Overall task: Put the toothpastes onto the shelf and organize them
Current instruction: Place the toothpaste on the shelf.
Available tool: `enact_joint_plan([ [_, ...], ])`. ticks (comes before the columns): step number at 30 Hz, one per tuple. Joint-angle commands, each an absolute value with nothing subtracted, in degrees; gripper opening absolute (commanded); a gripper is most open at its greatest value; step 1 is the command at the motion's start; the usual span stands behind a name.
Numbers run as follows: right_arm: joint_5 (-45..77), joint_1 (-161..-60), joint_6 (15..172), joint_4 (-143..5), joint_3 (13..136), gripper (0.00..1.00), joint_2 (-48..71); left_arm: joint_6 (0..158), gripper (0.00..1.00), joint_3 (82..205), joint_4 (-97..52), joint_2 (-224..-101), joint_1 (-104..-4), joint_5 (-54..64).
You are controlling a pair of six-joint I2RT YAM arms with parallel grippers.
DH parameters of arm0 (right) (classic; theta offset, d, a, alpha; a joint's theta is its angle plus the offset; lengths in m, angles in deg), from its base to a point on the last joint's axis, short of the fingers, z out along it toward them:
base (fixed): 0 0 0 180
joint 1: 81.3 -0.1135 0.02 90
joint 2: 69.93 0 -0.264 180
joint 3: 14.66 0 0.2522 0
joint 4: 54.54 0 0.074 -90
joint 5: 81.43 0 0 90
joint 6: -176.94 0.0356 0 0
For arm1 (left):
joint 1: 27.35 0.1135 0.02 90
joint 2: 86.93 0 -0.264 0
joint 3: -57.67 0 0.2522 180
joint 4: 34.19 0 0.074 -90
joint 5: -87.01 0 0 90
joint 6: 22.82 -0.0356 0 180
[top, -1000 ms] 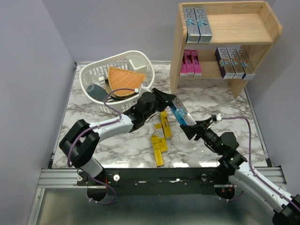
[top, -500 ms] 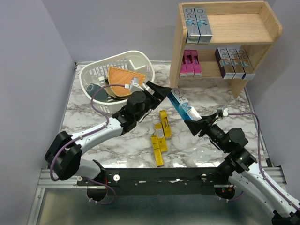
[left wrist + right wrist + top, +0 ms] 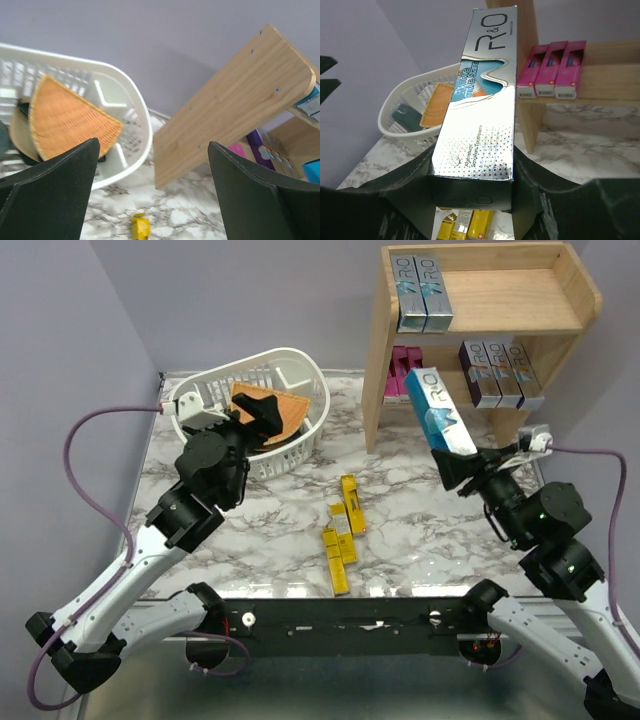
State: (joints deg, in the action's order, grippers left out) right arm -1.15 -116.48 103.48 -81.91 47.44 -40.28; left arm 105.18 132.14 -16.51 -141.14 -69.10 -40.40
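My right gripper (image 3: 462, 468) is shut on the lower end of a blue-silver toothpaste carton (image 3: 438, 410), which it holds tilted up in front of the wooden shelf (image 3: 575, 300). In the right wrist view the carton (image 3: 480, 100) fills the gap between the jaws of that gripper (image 3: 472, 170). Two blue-silver cartons (image 3: 423, 292) stand on the top tier. On the lower tier are three pink ones (image 3: 406, 375) and three purple-silver ones (image 3: 500, 370). Several yellow cartons (image 3: 342, 535) lie on the table. My left gripper (image 3: 262, 408) hangs open and empty over the basket.
A white slotted basket (image 3: 305, 435) at the back left holds an orange wedge (image 3: 290, 412) and grey items. In the left wrist view the shelf's side panel (image 3: 235, 110) stands to the right of the basket (image 3: 142, 130), with a yellow carton (image 3: 140, 226) below.
My left gripper opened, let go of the blue-silver carton and drew back left over the basket. My right gripper carried the carton up and right towards the shelf.
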Motion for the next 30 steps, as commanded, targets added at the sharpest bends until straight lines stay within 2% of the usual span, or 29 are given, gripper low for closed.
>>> enact_joint_plan([
  [1, -10.9, -116.5, 98.8, -85.1, 60.9, 0.43, -35.1, 91.6, 0.99, 136.7, -4.5, -136.4, -68.7, -48.7],
  [9, -22.3, -116.5, 90.0, -84.0, 79.4, 0.43, -22.5, 81.7, 0.99, 134.0, -2.9, -135.7, -67.0, -47.6],
  [12, -23.2, -114.0, 85.8, -83.1, 85.8, 0.43, -16.0, 81.1, 0.99, 130.9, -4.3, -137.1, -63.6, -42.3],
  [15, -17.4, -107.6, 85.7, -84.4, 92.1, 0.43, -9.8, 81.0, 0.99, 129.5, -4.7, -139.4, -60.8, -37.4],
  [17, -12.5, -101.2, 86.8, -85.8, 95.2, 0.43, -6.6, 80.8, 0.99, 128.4, -5.4, -140.5, -60.0, -36.8],
  [20, -6.0, -96.7, 88.0, -86.2, 98.7, 0.43, -1.1, 79.7, 0.99, 127.2, -6.0, -140.8, -59.9, -36.7],
  [24, 3.8, -92.1, 89.0, -88.7, 102.7, 0.43, 5.6, 78.4, 0.99, 126.4, -6.5, -140.5, -59.9, -38.3],
  [30, 11.4, -88.8, 90.4, -89.7, 105.7, 0.45, 12.1, 77.9, 0.99, 126.0, -7.1, -140.3, -59.8, -38.3],
])
